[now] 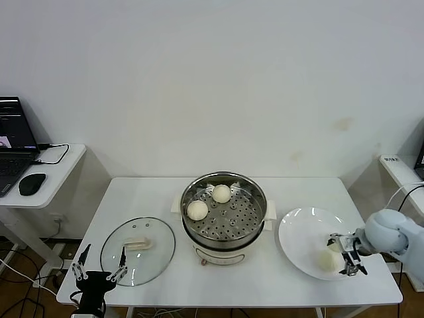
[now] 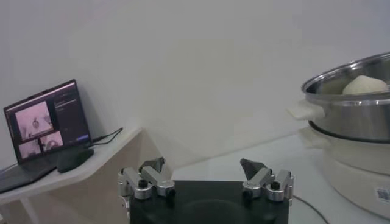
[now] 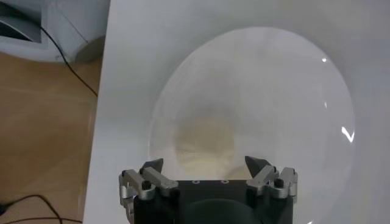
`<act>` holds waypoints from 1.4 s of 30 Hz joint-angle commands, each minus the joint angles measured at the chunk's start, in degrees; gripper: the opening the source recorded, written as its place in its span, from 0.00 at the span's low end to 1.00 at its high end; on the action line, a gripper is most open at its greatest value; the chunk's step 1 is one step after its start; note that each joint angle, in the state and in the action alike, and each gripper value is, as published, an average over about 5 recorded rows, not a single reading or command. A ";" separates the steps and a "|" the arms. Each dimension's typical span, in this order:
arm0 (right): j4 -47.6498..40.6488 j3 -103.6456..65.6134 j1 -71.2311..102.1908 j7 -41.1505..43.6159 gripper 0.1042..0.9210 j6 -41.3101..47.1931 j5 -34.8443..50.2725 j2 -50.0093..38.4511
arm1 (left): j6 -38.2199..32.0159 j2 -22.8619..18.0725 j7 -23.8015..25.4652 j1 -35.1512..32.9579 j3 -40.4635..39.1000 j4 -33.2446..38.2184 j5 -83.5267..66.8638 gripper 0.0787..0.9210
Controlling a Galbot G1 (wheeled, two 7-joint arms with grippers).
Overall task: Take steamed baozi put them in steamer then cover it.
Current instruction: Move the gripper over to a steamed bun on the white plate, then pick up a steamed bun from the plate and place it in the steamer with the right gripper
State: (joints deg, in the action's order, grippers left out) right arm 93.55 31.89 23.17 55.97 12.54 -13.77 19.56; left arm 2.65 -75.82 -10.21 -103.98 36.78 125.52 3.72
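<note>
Two cream-white baozi (image 1: 197,210) (image 1: 221,193) lie on the perforated tray of the steel steamer (image 1: 255,199) at the table's centre. A third baozi (image 1: 326,259) rests on the white plate (image 1: 301,228) to the right. My right gripper (image 1: 349,254) hovers open just over that bun; in the right wrist view the baozi (image 3: 205,146) sits between and beyond the spread fingers (image 3: 153,167). The glass cover (image 1: 159,246) with its cream handle lies flat to the left of the steamer. My left gripper (image 1: 99,265) is open and empty at the table's front left corner, close to the cover's edge.
A side table at far left holds a laptop (image 1: 14,142) and a mouse (image 1: 32,183), with cables trailing down. The steamer (image 2: 353,115) shows in the left wrist view, with the laptop (image 2: 47,120) farther off. Another small shelf (image 1: 401,169) stands at the right.
</note>
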 commanded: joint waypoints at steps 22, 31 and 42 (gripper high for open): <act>-2.90 -2.09 2.34 -0.38 0.64 1.69 -0.75 3.03 | -0.02 -0.24 -0.09 0.10 0.17 -0.16 -0.11 0.88; -0.27 3.53 -12.69 3.37 0.61 2.44 5.62 -0.01 | 0.01 0.06 -0.04 0.38 0.23 0.22 -0.19 0.88; -1.86 16.07 -42.32 6.67 0.61 3.99 16.48 3.42 | 0.00 0.58 -0.02 0.61 0.05 0.58 -0.60 0.88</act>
State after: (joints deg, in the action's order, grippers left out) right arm 92.34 38.47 3.68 60.33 15.98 -5.16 20.92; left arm 2.65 -75.33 -10.28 -103.42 36.93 126.09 3.22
